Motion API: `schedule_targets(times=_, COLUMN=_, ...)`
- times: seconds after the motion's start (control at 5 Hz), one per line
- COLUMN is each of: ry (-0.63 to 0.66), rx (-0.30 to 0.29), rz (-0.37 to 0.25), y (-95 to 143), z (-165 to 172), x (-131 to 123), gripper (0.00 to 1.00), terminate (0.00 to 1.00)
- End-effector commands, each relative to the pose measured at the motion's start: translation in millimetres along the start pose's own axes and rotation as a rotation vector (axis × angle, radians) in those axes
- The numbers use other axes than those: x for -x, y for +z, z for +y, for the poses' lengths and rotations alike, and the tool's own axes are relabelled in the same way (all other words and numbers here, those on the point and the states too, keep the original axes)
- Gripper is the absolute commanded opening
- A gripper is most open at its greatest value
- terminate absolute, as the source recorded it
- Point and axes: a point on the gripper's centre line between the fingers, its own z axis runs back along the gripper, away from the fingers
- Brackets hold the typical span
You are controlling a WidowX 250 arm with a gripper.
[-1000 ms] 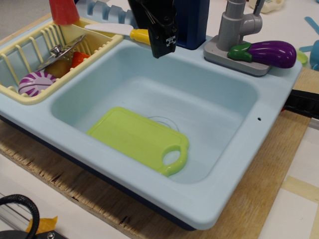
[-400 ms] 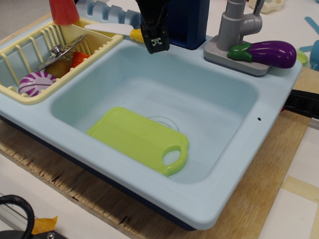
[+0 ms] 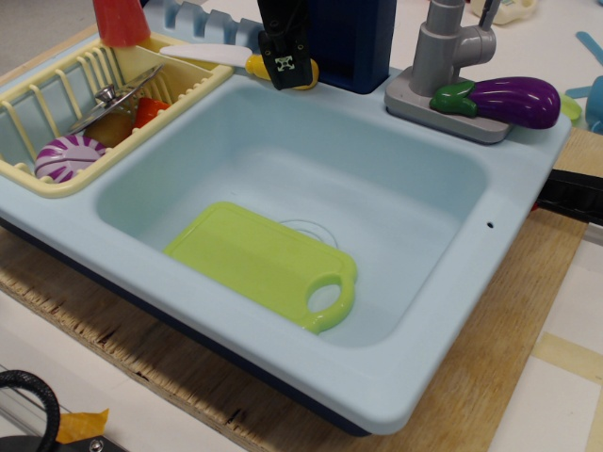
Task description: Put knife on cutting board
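The knife lies on the sink's back rim, its white blade (image 3: 203, 54) pointing left over the drying rack's corner and its yellow handle (image 3: 254, 65) showing on both sides of my gripper. My gripper (image 3: 285, 64) is down on the handle; the view does not show how its jaws stand. The lime-green cutting board (image 3: 254, 256) lies flat on the bottom of the sink basin, its loop handle at the front right, well below and in front of the gripper.
The pale blue sink (image 3: 443, 311) stands on a wooden board. A yellow drying rack (image 3: 28, 174) at the left holds a metal lid (image 3: 111, 97) and a purple-white piece. A grey faucet (image 3: 450, 42) and a purple eggplant (image 3: 513, 99) are at the back right.
My gripper has moved back and slightly left from above the basin's rear edge, and has come down onto the knife's yellow handle. The knife and the board have not moved.
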Motion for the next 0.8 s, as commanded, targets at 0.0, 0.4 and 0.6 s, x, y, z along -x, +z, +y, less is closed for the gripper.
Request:
schedule_targets(times=0.0, ry=0.01, rx=0.001, rz=-0.004, y=-6, z=13, x=3, gripper=1.0, terminate=0.0)
schedule_targets(times=0.4, ry=0.054, rx=0.052, rz=-0.017, y=-23, z=1, x=9, gripper=1.0, terminate=0.0)
schedule_targets(times=0.6, ry=0.068, rx=0.054, rz=-0.022, y=-26, z=-3, x=13, gripper=1.0, terminate=0.0)
